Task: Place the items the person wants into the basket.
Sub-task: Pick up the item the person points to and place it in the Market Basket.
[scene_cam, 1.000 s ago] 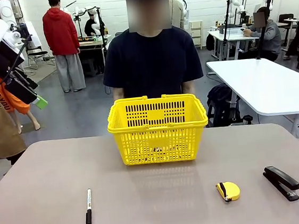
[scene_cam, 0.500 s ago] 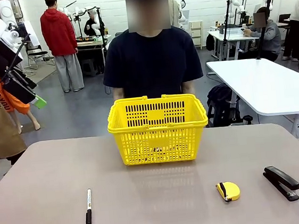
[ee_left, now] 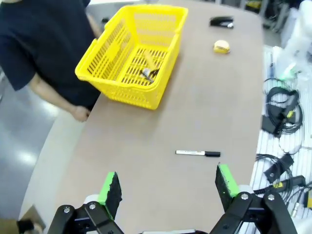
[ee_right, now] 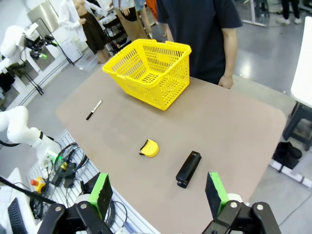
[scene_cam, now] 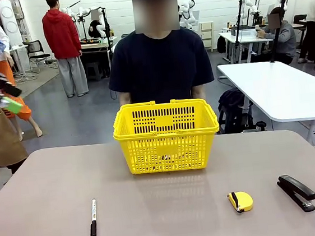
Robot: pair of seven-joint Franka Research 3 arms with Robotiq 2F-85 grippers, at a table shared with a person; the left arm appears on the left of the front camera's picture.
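The left gripper (ee_left: 167, 184) hangs high above the table (scene_cam: 168, 224), fingers spread wide and empty. The right gripper (ee_right: 157, 191) is likewise released, holding nothing. The black-and-white marker (scene_cam: 93, 218) lies at seven o'clock from the yellow basket (scene_cam: 168, 150), well apart from it. Small dark items (ee_left: 147, 74), too small to identify, lie on the basket floor. The person (scene_cam: 160, 61) stands at twelve o'clock, just behind it.

Glossy plastic basket (scene_cam: 168, 150), matt table (scene_cam: 168, 221)
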